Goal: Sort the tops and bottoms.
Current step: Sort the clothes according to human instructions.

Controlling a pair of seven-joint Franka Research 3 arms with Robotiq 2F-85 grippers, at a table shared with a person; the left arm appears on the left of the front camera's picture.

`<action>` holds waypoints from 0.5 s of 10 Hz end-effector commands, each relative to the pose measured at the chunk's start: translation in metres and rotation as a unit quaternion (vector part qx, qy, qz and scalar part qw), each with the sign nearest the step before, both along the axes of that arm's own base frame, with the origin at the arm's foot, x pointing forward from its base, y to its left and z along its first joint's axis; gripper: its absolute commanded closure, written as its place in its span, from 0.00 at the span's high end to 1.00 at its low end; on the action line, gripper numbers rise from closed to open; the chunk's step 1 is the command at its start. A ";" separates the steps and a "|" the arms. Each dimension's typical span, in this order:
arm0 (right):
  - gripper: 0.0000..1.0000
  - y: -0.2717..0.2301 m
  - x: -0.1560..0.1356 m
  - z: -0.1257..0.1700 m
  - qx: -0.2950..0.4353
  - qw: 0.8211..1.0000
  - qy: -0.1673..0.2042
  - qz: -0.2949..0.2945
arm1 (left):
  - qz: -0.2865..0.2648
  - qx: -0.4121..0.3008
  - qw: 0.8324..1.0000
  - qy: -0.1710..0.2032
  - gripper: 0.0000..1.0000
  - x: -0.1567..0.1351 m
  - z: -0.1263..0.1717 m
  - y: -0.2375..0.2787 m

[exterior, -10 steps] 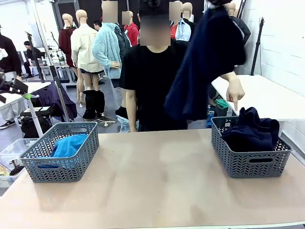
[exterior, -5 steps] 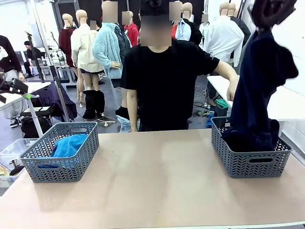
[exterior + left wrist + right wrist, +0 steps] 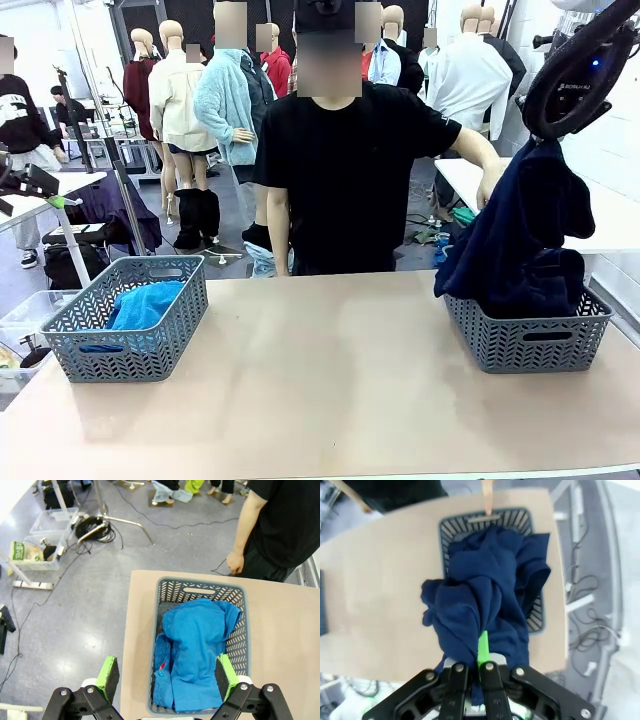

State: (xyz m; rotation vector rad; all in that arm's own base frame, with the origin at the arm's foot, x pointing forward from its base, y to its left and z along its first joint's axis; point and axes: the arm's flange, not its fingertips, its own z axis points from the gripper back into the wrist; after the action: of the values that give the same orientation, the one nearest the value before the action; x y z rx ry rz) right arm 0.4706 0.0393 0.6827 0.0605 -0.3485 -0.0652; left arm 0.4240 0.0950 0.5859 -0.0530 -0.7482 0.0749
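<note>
Right claw (image 3: 481, 666) is gripping navy garment (image 3: 520, 235) closed, dangling it straight above right basket (image 3: 527, 340), hem touching pile inside. Left claw (image 3: 164, 677) is hanging open above left basket (image 3: 240, 597).

a tan table (image 3: 320, 390) spans the foreground, and behind it stands a person in a black t-shirt (image 3: 345, 170). on the grey floor to the left lie a clear plastic bin (image 3: 50, 521), a coil of black cable (image 3: 92, 528) and the legs of a metal stand (image 3: 120, 519). a white table (image 3: 560, 200) sits at the far right by the white brick wall (image 3: 590, 90).
</note>
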 end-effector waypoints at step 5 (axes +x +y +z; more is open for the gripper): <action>0.00 -0.004 0.007 0.030 -0.044 0.998 -0.031 -0.040 | 0.001 0.001 1.000 0.005 1.00 0.000 0.002 0.001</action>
State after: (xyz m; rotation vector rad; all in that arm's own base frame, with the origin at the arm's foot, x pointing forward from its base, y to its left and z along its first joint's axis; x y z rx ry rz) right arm 0.4682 0.0416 0.7010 0.0034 -0.3892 -0.0601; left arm 0.4240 0.0950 0.5859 -0.0530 -0.7482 0.0749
